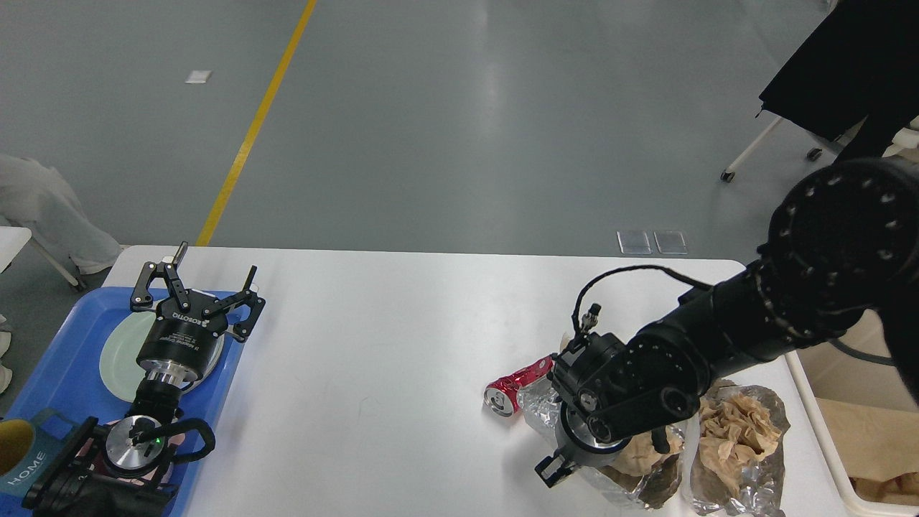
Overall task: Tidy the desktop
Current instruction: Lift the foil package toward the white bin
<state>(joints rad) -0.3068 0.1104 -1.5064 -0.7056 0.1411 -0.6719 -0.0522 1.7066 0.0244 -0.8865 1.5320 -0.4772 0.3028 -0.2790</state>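
Observation:
The white desktop (395, 337) fills the middle of the head view. A crushed red can (511, 388) lies on it right of centre, next to crumpled foil (538, 409). More foil holding brown paper (732, 438) lies at the front right. My right gripper (603, 456) points down over the foil beside the can, its two fingers closed. That foil is held between them. My left gripper (194, 287) is open and empty above the blue tray (64, 366) and its pale green plate (118, 352).
A teal mug marked HOME (25, 459) stands at the tray's front left. A cream bin (854, 438) with brown paper in it stands off the desktop's right end. My right arm hides part of the desktop's right side. A chair with black cloth (847, 64) stands far right.

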